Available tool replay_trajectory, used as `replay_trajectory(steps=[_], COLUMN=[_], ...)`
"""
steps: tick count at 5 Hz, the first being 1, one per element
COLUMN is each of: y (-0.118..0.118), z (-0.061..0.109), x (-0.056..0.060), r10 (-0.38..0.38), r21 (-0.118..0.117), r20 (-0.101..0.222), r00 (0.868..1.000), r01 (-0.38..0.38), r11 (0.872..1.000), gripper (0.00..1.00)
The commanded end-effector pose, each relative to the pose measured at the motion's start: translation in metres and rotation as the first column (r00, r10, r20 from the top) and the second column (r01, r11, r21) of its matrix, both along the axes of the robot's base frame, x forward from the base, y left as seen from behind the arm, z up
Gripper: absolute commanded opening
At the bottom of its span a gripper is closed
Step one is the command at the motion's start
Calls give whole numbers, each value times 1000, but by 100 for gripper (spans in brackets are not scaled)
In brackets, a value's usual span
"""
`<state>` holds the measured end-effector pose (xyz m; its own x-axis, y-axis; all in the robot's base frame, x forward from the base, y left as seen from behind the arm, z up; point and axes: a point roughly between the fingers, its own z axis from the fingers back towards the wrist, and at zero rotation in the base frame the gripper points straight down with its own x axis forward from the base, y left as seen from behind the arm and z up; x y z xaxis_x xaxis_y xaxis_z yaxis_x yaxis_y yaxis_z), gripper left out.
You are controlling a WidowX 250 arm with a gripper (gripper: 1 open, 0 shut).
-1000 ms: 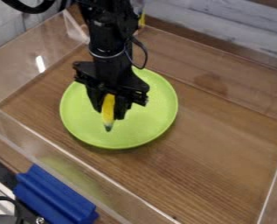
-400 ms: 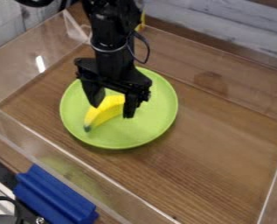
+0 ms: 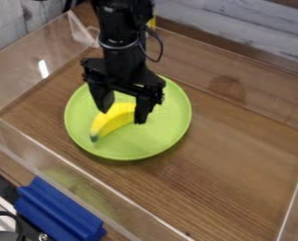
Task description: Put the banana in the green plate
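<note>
Camera view: gripper (image 3: 121,105) spread wide, pointing down over green plate (image 3: 171,130), holding nothing. Banana (image 3: 112,120) lies flat inside plate, toward its left rim, between jaws, so placement looks done. Plate sits mid-table (image 3: 227,179).

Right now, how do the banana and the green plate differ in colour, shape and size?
The banana is bright yellow with a dark tip; the green plate is lime green all over. The banana is curved and stubby; the plate is round and shallow. The banana is much smaller and lies inside the plate. Both look smooth.
</note>
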<state>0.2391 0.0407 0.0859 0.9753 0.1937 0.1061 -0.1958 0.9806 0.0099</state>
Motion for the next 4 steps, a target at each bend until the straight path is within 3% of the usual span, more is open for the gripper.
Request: replay_trajectory(steps=[1,4], y=[1,1], z=[21,51], x=[9,14], r10=[4,10], r21=[0,-41], r20=[63,94], r00=[998,996], r01=[-4,-6], r11=[1000,999], gripper=[100,100])
